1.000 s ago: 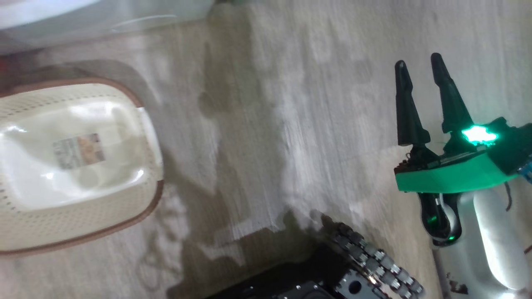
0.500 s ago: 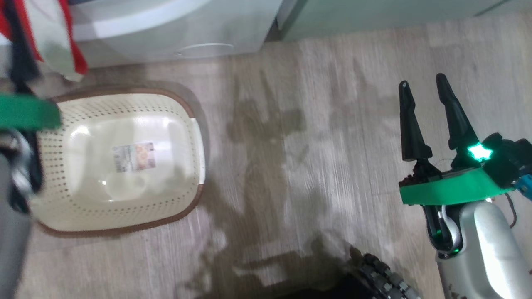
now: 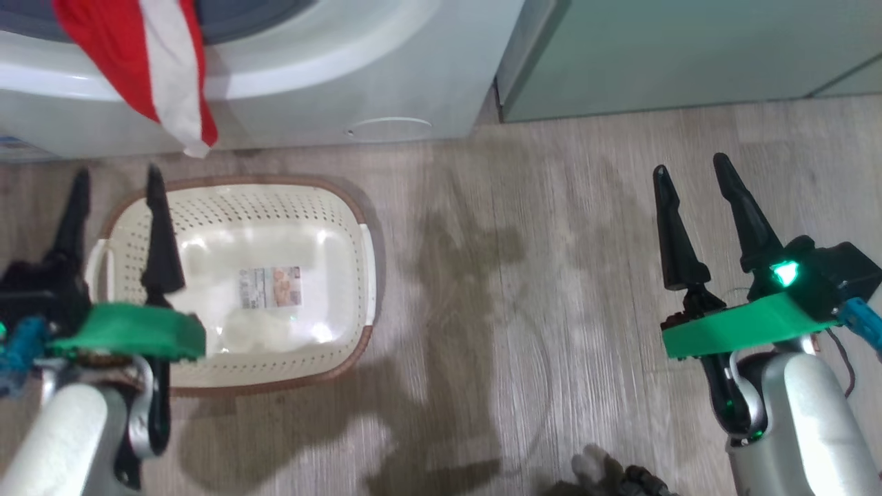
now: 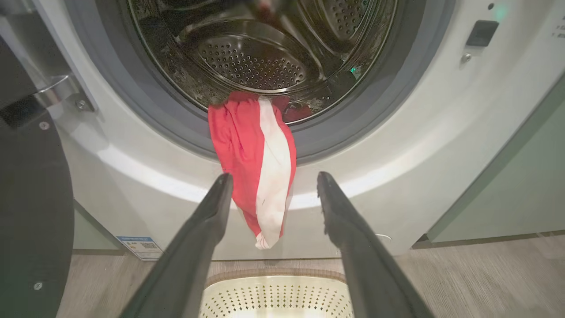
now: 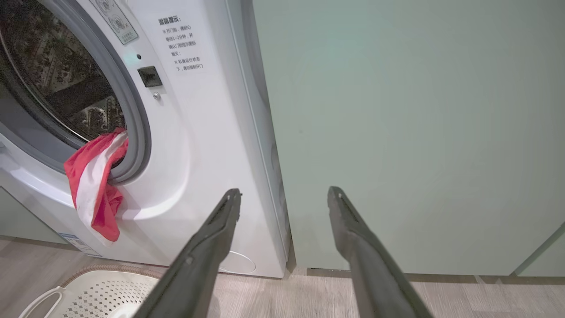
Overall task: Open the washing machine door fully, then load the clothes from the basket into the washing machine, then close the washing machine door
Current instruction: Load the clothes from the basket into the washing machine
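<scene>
Above basket point(image 3: 275, 201), left hand point(image 3: 117, 172), fingers point(image 3: 162, 238) apart

Shell of the washing machine point(image 4: 441, 145): smooth, white, glossy, with a bright highlight band under the opening. Its drum point(image 4: 251, 66): perforated metal, mirror-shiny. The gasket point(image 4: 353, 119): grey rubber, matt.

At the left edge of the left wrist view, the washing machine door point(image 4: 31, 212): black, smooth, slight sheen. The hinge point(image 4: 57, 88): bright metal.

The clothes point(image 4: 240, 154): soft cloth, red with a white stripe, matt, creased.

The basket point(image 3: 275, 207): cream plastic, perforated walls, glossy bottom with glare, brown woven-look rim. Its label point(image 3: 270, 287): paper-like sticker.

The floor point(image 3: 551, 275): pale wood grain, matt.

The cabinet point(image 5: 419, 132): pale green, smooth, satin.

On the left gripper point(image 4: 273, 176), fingers point(image 4: 194, 247): dark, matt, plastic-looking.
</scene>
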Controlling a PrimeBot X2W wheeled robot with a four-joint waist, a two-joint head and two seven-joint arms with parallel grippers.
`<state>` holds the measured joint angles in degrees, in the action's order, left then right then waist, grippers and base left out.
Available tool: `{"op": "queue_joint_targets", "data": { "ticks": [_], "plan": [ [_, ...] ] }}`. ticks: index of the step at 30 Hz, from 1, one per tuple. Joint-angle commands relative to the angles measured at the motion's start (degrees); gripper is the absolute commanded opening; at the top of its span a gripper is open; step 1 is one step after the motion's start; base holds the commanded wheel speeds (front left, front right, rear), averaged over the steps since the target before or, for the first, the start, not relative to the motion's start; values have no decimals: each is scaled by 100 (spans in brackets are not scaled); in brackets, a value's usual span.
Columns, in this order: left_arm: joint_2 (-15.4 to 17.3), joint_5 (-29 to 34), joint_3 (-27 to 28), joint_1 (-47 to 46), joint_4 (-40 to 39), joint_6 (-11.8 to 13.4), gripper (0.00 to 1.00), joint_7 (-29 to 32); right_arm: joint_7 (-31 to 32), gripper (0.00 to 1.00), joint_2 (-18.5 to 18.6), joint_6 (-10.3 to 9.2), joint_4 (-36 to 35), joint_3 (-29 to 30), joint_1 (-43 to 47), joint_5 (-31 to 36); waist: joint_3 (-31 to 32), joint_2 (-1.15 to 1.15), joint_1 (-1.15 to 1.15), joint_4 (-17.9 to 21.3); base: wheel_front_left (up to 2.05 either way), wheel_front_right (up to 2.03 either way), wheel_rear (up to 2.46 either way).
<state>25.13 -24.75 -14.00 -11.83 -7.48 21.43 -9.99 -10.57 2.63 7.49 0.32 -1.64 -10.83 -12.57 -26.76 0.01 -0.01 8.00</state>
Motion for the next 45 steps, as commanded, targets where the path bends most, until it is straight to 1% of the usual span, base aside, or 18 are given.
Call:
{"op": "queue_joint_targets", "data": {
  "ticks": [1,6,13,27,31,34,37,41,45],
  "plan": [
    [55,-59,192,61,-109,54,100,-27,40,100,25,0,-163,-66,114,50,146,-1,1,-92,0,0,0],
    [-30,-106,104,306,-53,49,100,-87,136,100,25,0,-162,-39,217,102,343,-1,1,-176,0,0,0],
    [-114,-139,34,389,-23,36,100,-160,244,100,25,0,-214,7,296,149,465,-1,1,-236,0,0,0],
    [-133,-158,-11,263,85,-5,100,-210,299,100,25,0,-302,-1,290,159,437,-1,1,-296,0,0,0],
    [-137,-199,-30,134,156,-40,100,-148,294,100,25,0,-344,-4,276,146,340,-1,1,-303,0,0,0],
    [-148,-271,-84,-154,343,-161,100,-23,283,100,25,0,-393,-37,227,129,202,-1,1,-277,0,0,0],
    [-163,-347,-200,-598,684,-356,100,201,263,100,25,0,-438,-87,160,104,24,-1,1,-204,0,0,0],
    [-170,-503,-291,-1337,1447,-644,100,590,198,100,25,0,-431,-189,50,34,-249,-1,1,-28,0,0,0],
    [-117,-667,-249,-2078,2296,-891,100,898,75,100,25,0,-350,-291,-66,-90,-524,-1,1,200,0,0,0]
  ]
}}
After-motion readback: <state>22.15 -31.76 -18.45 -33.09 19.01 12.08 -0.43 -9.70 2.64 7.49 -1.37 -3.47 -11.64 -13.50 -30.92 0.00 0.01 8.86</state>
